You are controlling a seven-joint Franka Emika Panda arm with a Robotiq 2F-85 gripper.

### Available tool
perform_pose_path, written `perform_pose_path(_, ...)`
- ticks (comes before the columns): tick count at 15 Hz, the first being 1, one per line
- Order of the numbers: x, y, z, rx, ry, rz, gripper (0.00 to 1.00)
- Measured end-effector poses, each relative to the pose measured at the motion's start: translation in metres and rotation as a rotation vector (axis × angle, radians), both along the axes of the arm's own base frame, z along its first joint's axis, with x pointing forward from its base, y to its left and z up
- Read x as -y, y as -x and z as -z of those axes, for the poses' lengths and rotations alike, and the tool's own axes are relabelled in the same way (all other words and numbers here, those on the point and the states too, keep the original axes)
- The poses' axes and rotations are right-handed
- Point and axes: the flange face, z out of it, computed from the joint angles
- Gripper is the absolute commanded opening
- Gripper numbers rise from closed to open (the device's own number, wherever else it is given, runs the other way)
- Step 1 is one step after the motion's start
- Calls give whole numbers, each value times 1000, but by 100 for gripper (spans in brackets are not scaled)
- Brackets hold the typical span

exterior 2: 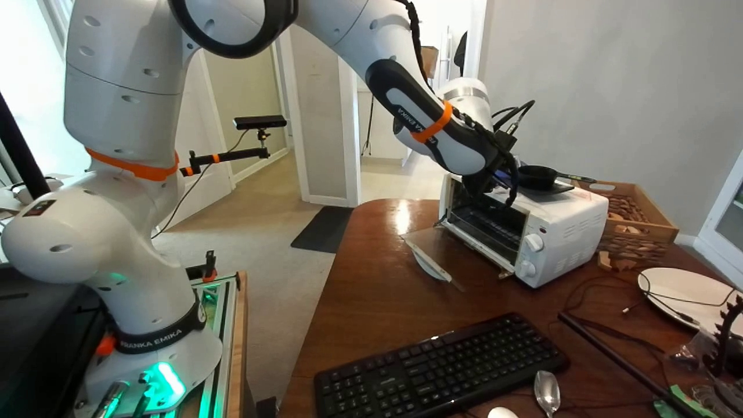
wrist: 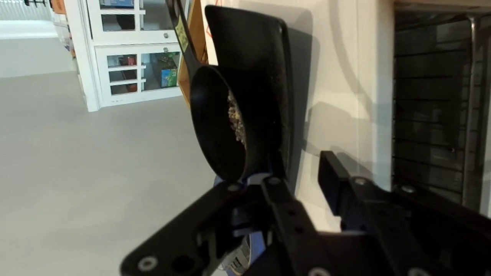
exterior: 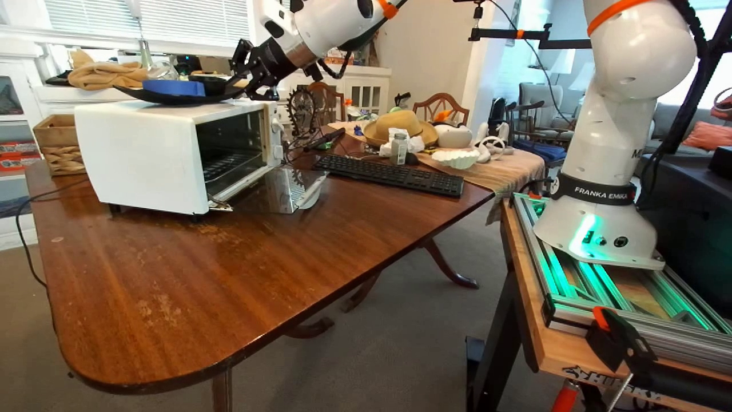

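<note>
My gripper [wrist: 303, 172] is open and empty at the black tray's edge. It also shows in an exterior view [exterior: 247, 75]; in an exterior view [exterior 2: 493, 183] the arm and cables mostly hide it. The curved black tray [wrist: 249, 34] rests on the white toaster oven [exterior: 143, 154]. In the wrist view the left finger overlaps the tray and the right finger is over the oven top; contact cannot be told. A black pan [wrist: 215, 115] with a long handle and small light-brown bits inside sits on the tray. A blue object [exterior: 174, 87] lies beside the pan, largely hidden in the wrist view.
The oven's glass door [exterior 2: 432, 261] hangs open over the wooden table [exterior: 229, 274]. A wooden basket [exterior 2: 644, 232] stands behind the oven. A black keyboard [exterior 2: 441, 371], a spoon [exterior 2: 547, 392], a white plate [exterior 2: 691, 296], cables and a black rod [exterior 2: 627, 363] lie nearby.
</note>
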Motion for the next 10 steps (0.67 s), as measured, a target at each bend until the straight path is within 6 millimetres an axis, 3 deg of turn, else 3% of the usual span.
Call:
perform_pose_path(8,24,-16,8,-2,-7,-12,22)
perform_pose_path(9,28,-18,9,-5,-7,-16,19)
perform_pose_path(10,32,-21,10,-7,-6,-21,9)
